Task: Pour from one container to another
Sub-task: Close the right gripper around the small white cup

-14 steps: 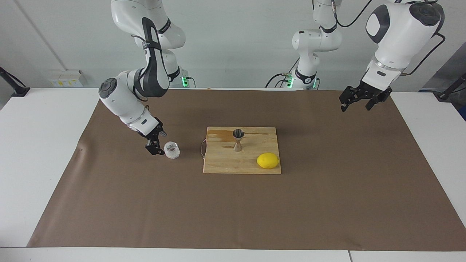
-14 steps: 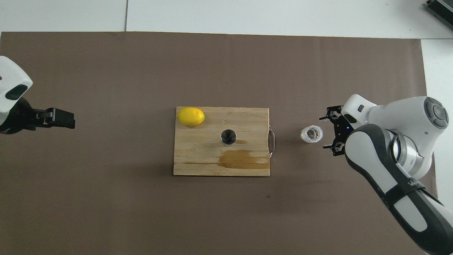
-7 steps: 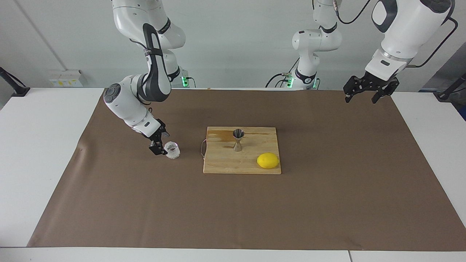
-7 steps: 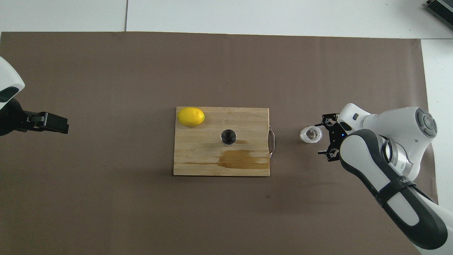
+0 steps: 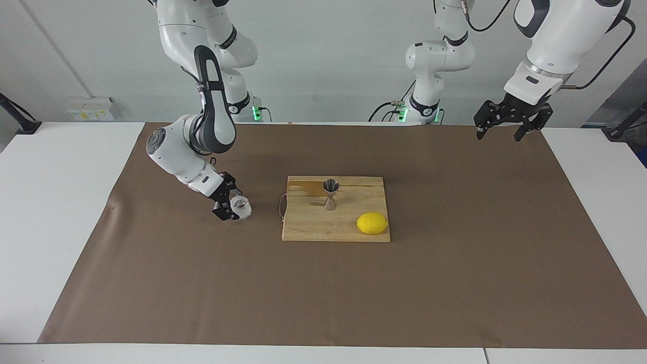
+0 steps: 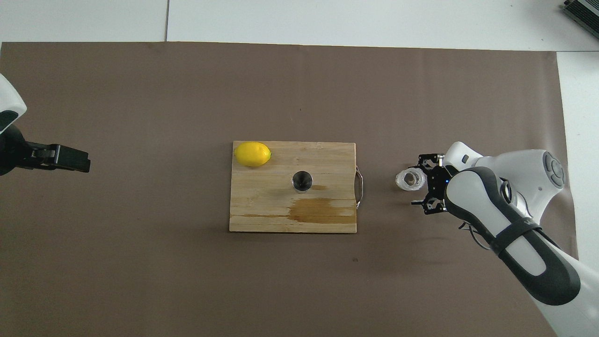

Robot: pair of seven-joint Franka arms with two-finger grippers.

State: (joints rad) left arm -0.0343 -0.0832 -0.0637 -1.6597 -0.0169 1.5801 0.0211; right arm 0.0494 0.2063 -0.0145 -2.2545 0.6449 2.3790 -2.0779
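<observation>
The right gripper sits at the glass cup on the brown mat toward the right arm's end of the desk, jaws spread around it, not visibly closed. The grasp is in hand; next, I judge, close and lift. On the central cutting board stands the jigger. The left gripper waits, open and empty, above the left arm's end of the desk

A lemon lies on a wooden cutting board bearing a wet stain, on a brown mat.
</observation>
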